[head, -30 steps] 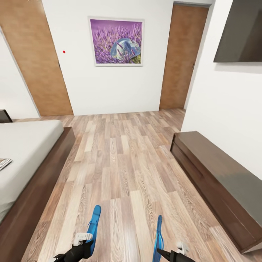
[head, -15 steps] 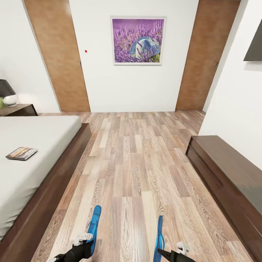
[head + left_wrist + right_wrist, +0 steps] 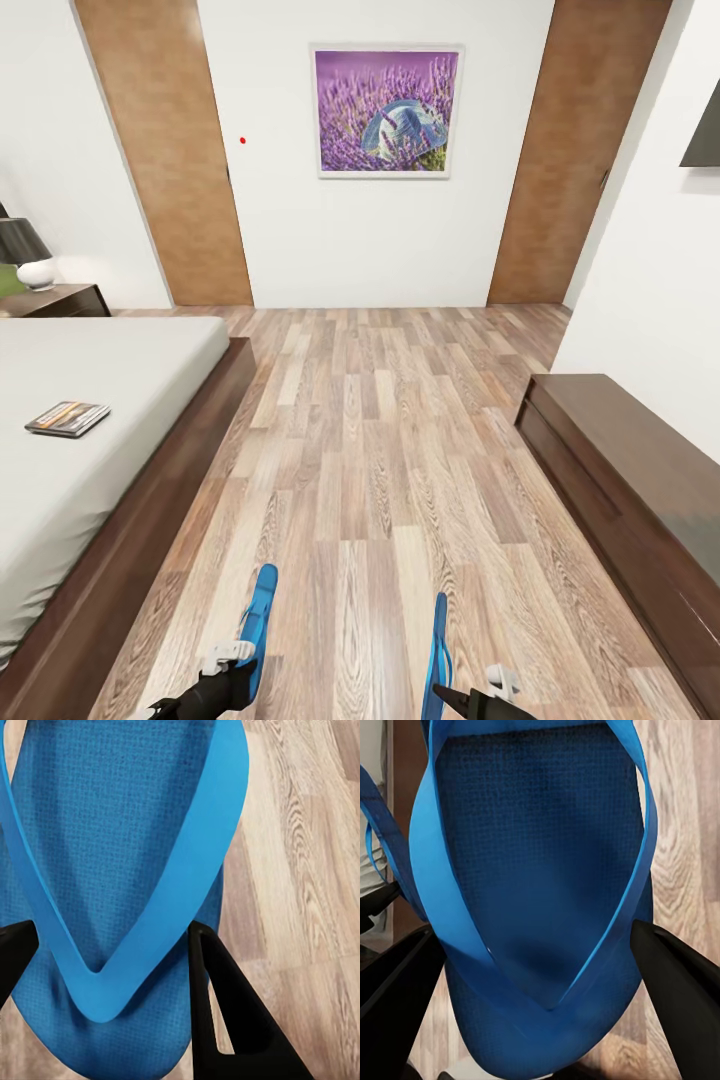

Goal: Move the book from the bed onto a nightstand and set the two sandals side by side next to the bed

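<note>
Left claw (image 3: 225,680): black jaws clamped across the toe end of a flat bright blue flip-flop sandal (image 3: 257,625), held on edge, heel pointing ahead. In the left wrist view the fingers (image 3: 225,1005) flank the sole just behind the strap's V. Right claw (image 3: 478,698): likewise closed on the second blue sandal (image 3: 436,652), also on edge; right wrist view has a dark finger (image 3: 682,982) either side of the sole.

Both sandals are in the air above the grey-brown wood plank floor (image 3: 370,450), apart from each other, neither yet set down.

Handling (judgement): thin foam soles, very light, bendy; likely to flop or twist if gripped near a tip. The present hold at the toe end looks adequate. Straps are soft and could snag a finger on release.

Small thin paperback book (image 3: 68,418), dark cover with an orange band, lies flat on the pale grey-white mattress of the low bed (image 3: 120,370), set in from the near side. Light, stiff enough; best pinched at an edge. A low dark brown nightstand (image 3: 60,298) stands past the bed's far end, carrying a lamp (image 3: 22,252).

Room: wide open floor strip between the dark wooden bed frame (image 3: 170,480) and a long dark brown low bench (image 3: 620,480) by the right wall. Bed frame edge is the alignment reference for putting the sandals down.
</note>
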Robot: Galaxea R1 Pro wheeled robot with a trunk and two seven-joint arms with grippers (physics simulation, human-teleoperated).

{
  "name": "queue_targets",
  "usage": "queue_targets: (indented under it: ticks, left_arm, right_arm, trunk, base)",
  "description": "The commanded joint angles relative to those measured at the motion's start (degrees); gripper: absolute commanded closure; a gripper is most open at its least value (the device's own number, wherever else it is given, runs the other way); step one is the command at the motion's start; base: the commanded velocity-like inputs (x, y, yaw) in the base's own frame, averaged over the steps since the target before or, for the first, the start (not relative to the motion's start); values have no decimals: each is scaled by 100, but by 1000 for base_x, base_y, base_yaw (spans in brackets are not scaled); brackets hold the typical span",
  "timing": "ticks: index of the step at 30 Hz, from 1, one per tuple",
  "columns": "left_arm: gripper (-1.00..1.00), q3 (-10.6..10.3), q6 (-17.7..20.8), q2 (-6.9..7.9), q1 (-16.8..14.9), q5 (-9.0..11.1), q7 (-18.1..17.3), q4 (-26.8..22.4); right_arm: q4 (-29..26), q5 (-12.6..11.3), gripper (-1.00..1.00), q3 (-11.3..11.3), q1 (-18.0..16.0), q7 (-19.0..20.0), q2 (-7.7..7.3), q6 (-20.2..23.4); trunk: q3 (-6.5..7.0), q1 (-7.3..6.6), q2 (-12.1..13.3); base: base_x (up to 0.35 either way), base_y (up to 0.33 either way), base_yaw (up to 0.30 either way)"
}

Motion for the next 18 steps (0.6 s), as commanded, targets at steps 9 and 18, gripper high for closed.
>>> queue_targets:
  ticks: [9, 18]
  left_arm:
    - [100, -26, -18, 1, -5, 50, -12, 11]
    - [100, -25, -18, -2, -4, 53, -12, 14]
  right_arm:
    - [-1, -4, 100, -46, -2, 20, 1, 60]
    - [-1, -5, 100, -46, -2, 24, -6, 60]
  trunk:
    - [-5, -1, -2]
    - [27, -1, -2]
  base:
    - [0, 0, 0]
    - [0, 0, 0]
